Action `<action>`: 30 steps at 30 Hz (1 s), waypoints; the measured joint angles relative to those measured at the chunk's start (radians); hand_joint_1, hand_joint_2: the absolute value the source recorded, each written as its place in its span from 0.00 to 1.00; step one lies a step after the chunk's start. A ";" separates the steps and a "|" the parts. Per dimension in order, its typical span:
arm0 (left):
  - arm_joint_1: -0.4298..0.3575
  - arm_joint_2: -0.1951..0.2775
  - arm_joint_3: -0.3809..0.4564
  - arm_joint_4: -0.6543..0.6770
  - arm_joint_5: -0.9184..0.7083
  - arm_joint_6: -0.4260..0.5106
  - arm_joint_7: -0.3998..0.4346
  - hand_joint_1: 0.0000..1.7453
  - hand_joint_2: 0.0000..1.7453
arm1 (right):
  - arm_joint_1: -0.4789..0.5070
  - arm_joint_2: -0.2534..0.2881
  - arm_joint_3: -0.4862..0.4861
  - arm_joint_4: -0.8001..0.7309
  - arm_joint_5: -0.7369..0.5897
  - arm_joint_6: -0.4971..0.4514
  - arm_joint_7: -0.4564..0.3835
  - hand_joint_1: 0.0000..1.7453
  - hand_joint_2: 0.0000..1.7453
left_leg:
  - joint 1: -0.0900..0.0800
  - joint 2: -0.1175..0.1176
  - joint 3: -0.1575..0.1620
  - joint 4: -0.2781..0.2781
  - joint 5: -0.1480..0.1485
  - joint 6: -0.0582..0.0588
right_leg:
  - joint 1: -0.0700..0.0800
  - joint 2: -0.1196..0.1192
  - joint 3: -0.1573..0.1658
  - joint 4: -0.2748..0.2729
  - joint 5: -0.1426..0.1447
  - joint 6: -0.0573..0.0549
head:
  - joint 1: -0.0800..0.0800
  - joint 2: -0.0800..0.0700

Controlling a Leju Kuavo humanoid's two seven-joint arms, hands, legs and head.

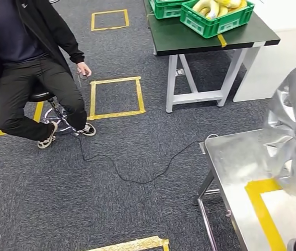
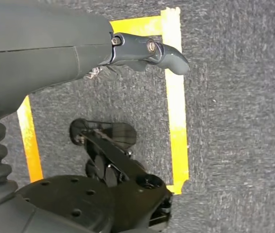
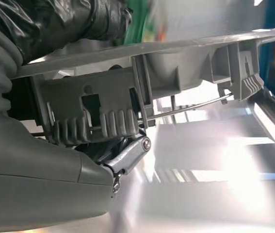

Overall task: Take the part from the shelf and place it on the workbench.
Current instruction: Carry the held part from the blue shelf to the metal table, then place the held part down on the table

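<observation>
A: What occupies the far left of the head view?
B: A seated person [image 1: 24, 68] in dark clothes on a stool [image 1: 45, 99], on grey carpet [image 1: 98, 178] marked with yellow tape squares [image 1: 116, 98]. A black cable [image 1: 138, 175] runs across the carpet toward the right.

A: And the left hand?
B: The left hand [image 2: 143, 51] hangs over the carpet in the left wrist view; its thumb is extended and it holds nothing. The other fingers are hidden, so whether they are apart or together cannot be told.

A: Farther right?
B: At the far side stands a dark table [image 1: 201, 36] carrying green crates [image 1: 217, 18], one of them holding yellow parts [image 1: 215, 6]. At the near right is the steel surface [image 1: 236, 162], marked with yellow tape [image 1: 262, 206].

A: Where is the part?
B: The silver wheel cover [image 1: 294, 125] stands tilted above the right side of the steel surface, over the taped area. The right hand [image 3: 91, 136] is clamped on its rim, thumb beneath the ribbed underside, dark fingers [image 3: 73, 22] above.
</observation>
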 joint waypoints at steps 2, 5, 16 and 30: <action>-0.001 0.002 -0.007 0.000 -0.001 0.000 0.000 0.00 1.00 | 0.006 0.001 0.047 -0.012 0.191 -0.155 -0.064 1.00 1.00 | -0.002 -0.030 0.056 -0.138 0.078 0.013 | 0.001 0.022 0.001 0.002 0.000 0.001 | 0.000 0.000; -0.002 0.007 -0.012 0.000 0.000 0.001 0.000 0.00 1.00 | 0.011 0.001 0.114 -0.039 0.351 -0.306 -0.099 1.00 1.00 | -0.005 -0.055 0.096 -0.236 0.101 0.022 | -0.002 0.054 -0.008 0.004 0.005 0.013 | -0.001 0.000; -0.006 0.004 -0.030 0.000 0.001 0.001 0.006 0.00 1.00 | 0.033 -0.016 0.189 -0.079 0.444 -0.491 -0.104 1.00 1.00 | 0.002 0.044 0.111 -0.270 0.112 0.032 | -0.019 -0.053 -0.084 0.168 -0.056 0.059 | 0.012 0.000; -0.003 0.005 -0.043 0.000 0.018 -0.006 -0.001 0.00 1.00 | 0.061 -0.035 0.184 -0.025 1.074 -0.575 0.037 1.00 1.00 | 0.002 0.007 -0.021 0.031 -0.014 0.005 | 0.002 -0.009 0.007 0.006 -0.013 0.001 | -0.001 0.000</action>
